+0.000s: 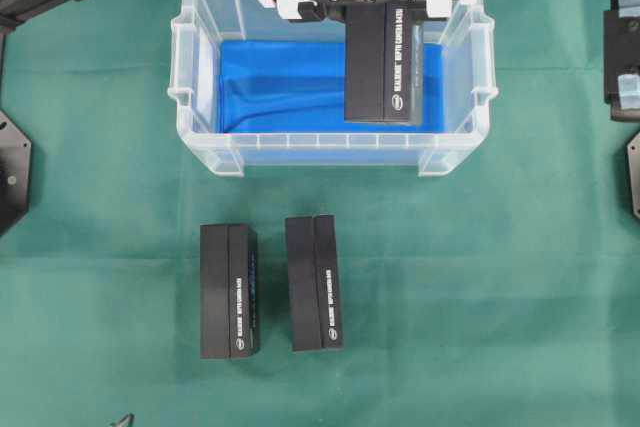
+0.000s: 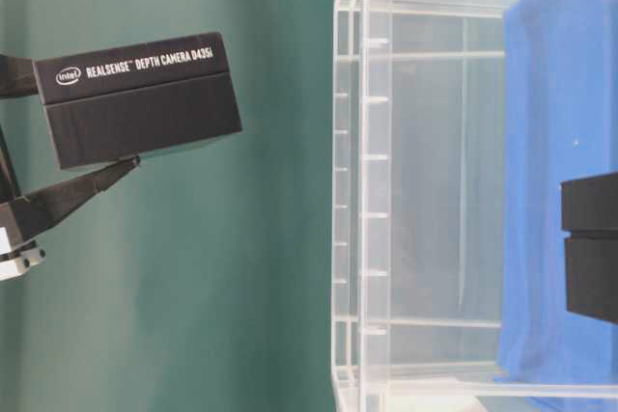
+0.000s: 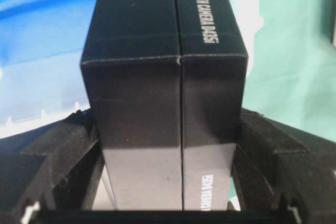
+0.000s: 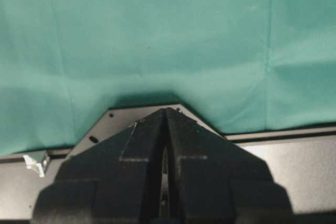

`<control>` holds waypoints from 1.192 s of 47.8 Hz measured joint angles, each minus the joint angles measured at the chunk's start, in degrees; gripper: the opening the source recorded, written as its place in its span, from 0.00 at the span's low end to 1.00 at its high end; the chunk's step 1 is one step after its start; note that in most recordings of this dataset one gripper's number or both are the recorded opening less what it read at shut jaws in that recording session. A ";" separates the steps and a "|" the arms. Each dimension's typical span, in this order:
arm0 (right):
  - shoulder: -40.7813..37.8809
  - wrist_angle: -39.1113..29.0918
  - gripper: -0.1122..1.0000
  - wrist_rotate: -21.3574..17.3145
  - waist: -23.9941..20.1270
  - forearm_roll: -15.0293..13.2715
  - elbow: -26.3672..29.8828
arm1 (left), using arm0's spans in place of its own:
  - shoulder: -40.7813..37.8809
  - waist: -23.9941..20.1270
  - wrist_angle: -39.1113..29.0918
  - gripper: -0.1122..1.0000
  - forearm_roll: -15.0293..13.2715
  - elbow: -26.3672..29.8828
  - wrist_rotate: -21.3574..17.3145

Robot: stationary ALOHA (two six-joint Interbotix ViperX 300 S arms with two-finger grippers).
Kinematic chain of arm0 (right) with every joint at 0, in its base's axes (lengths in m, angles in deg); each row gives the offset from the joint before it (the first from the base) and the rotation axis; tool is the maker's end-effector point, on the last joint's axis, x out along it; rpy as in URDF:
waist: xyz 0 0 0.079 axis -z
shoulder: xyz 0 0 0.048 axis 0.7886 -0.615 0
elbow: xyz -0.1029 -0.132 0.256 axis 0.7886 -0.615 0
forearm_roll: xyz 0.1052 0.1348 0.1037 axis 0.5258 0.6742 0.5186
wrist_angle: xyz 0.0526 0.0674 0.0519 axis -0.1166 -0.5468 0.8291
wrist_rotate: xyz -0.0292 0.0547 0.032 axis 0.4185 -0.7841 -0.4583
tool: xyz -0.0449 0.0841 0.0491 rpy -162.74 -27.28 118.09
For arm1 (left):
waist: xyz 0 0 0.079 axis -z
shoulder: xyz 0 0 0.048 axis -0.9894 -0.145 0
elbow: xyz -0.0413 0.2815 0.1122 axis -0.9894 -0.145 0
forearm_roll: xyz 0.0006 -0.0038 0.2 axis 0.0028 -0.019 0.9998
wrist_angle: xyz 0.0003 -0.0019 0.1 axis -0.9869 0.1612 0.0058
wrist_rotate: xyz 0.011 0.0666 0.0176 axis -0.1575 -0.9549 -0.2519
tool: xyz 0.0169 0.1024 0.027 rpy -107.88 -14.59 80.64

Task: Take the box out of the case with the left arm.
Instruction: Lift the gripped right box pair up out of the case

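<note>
- Between the left end effector's (image 3: 168, 192) fingers (image 3: 273, 156) sits the box (image 1: 384, 62), clamped across its narrow sides; you are holding it, not reaching for it.
- The box lies roughly level, long axis across the fingers. From overhead that axis runs from the far rim towards the near rim of the case (image 1: 330, 152).
- From overhead the box shows over the right part of the blue lining (image 1: 280, 82). The table-level view shows it in the air, apart from the case's clear wall, so I judge it lifted free, though you cannot tell how high.
- The coming move turns on this: the open table (image 1: 480, 287) lies past the case rim, and the box must cross that rim without catching it.
- The left arm has the box; the right end effector (image 4: 165, 129) rests clenched and empty at the table's right edge, well apart.
- Count: three black boxes. One is held; two (image 1: 229, 290) (image 1: 313, 281) lie side by side on the table before the case, long axes parallel to the held one. One case, two arms.
</note>
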 measured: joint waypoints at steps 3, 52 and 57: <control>0.00 0.00 0.11 0.00 0.00 0.09 0.00 | 0.00 0.00 0.00 0.66 0.09 0.00 0.00; 0.00 -0.97 0.11 0.09 0.00 0.09 0.00 | 0.00 0.00 0.00 0.66 0.53 0.00 0.00; 0.00 -0.97 0.11 0.00 0.09 0.09 0.00 | 0.00 0.00 0.00 0.66 0.62 0.00 0.00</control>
